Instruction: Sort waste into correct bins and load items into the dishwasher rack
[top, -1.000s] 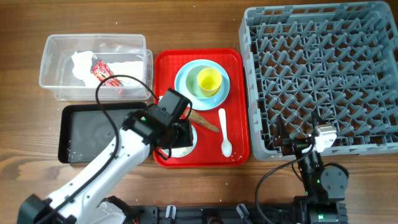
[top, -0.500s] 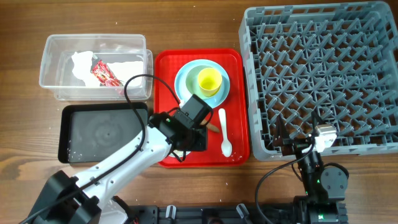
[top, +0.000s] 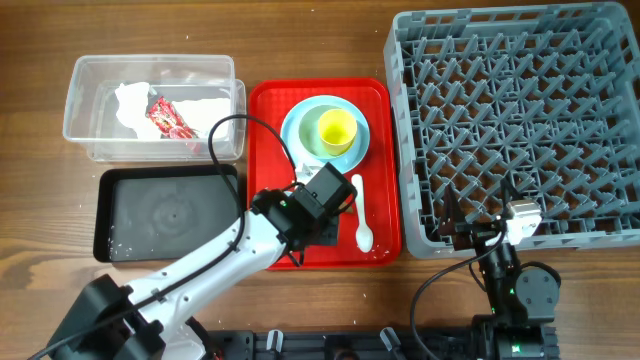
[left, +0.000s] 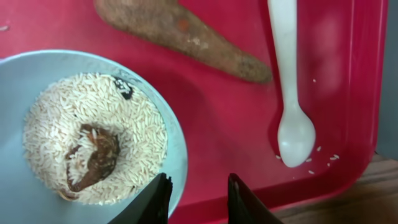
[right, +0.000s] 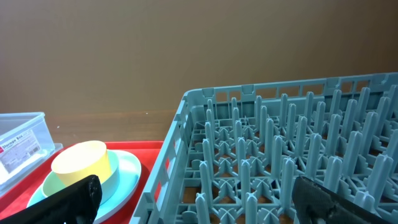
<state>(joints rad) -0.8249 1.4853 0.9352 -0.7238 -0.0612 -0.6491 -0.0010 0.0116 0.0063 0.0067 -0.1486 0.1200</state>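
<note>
In the overhead view the left arm hid the bowl (left: 178, 146) - the wrist view cut it off at left and bottom. A dark lump in its rice (left: 56, 115) could not be identified. The left pincer (left: 199, 200) stood apart, empty, at the bowl's rim. The brown food piece (left: 180, 34) lay on the red tray (left: 348, 93), long axis upper-left to lower-right, thin end towards the white spoon (left: 287, 74) - scoop towards the tray's near edge. The right pincer (right: 202, 208) gaped, facing the rack (right: 280, 149).
</note>
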